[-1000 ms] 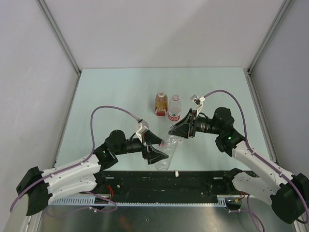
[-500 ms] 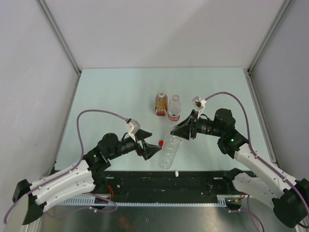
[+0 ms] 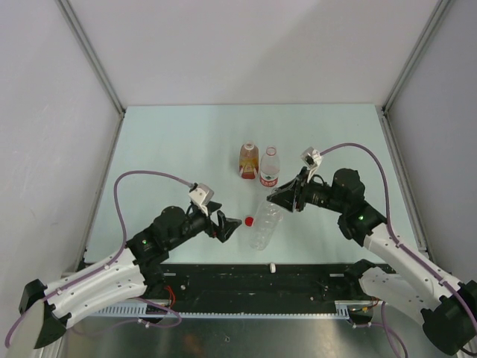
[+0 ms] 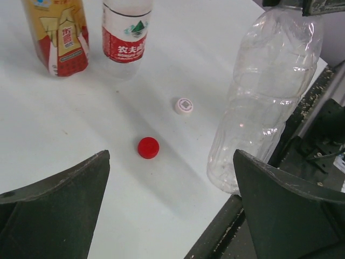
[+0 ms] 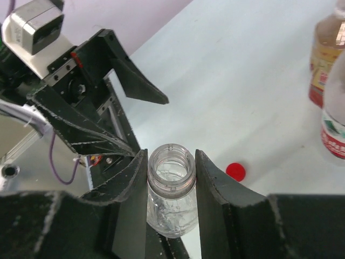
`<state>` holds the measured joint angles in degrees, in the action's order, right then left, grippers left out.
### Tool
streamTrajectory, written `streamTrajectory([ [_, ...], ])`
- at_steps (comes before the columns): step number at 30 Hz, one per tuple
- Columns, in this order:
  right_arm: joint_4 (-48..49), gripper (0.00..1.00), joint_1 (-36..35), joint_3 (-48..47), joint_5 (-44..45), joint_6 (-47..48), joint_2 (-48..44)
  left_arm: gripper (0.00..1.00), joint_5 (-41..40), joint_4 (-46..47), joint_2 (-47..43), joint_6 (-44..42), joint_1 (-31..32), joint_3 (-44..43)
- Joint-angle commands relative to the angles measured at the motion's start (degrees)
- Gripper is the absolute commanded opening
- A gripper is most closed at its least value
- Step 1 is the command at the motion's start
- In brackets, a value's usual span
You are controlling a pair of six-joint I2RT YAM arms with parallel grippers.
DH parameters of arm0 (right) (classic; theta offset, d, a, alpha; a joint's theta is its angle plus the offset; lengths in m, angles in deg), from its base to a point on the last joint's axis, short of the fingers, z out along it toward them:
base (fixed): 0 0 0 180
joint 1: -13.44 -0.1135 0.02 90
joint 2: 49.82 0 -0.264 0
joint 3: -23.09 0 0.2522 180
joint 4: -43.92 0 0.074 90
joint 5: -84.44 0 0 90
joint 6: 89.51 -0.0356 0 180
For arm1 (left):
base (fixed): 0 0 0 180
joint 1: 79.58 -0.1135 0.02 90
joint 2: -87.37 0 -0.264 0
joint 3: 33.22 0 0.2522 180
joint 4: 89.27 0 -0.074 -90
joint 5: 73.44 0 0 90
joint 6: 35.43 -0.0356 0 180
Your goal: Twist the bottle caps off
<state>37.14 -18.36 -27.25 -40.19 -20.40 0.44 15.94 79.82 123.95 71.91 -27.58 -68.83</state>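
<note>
Since one second ago, left arm is backing off to the left, away from the bottle mouth where it was working; a cap is now lying loose on the table (image 3: pixel 164 149).

- Left gripper (image 3: pixel 227 227) is hanging well above the table with its jaws spread wide, gripping nothing.
- Red cap (image 3: pixel 248 221) is lying flat on the table, between the left gripper and the clear bottle (image 3: pixel 264 231), apart from both.
- White cap (image 4: pixel 184 105) is lying on the table beyond the red cap, in the left wrist view.
- Amber bottle (image 3: pixel 249 160) is standing upright farther back, with the labelled bottle (image 3: pixel 270 170) just beside it on its right.
- Clear bottle is leaning, base held in the air near the table's front edge, mouth open and capless.
- Right gripper (image 5: pixel 171 183) is pinching the clear bottle's neck, one finger pressing each side just under the rim.
</note>
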Motion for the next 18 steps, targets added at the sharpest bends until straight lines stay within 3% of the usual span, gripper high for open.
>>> streamTrajectory([
  [1, -0.76, 0.01, 1.14, -2.87, 4.69, 2.88, -2.26, 0.99, -5.16, 0.19, -0.63, -1.94, 0.12, -0.64],
  [7, -2.07, 0.03, 2.1, -2.86, 11.25, 4.92, -4.37, 0.99, -5.46, 0.14, -0.35, -2.67, 0.14, -0.38],
  [18, -4.74, 0.0, 3.89, -2.89, 32.85, 7.4, -7.28, 0.99, -5.77, 0.22, 1.04, -2.86, 0.12, 0.16],
])
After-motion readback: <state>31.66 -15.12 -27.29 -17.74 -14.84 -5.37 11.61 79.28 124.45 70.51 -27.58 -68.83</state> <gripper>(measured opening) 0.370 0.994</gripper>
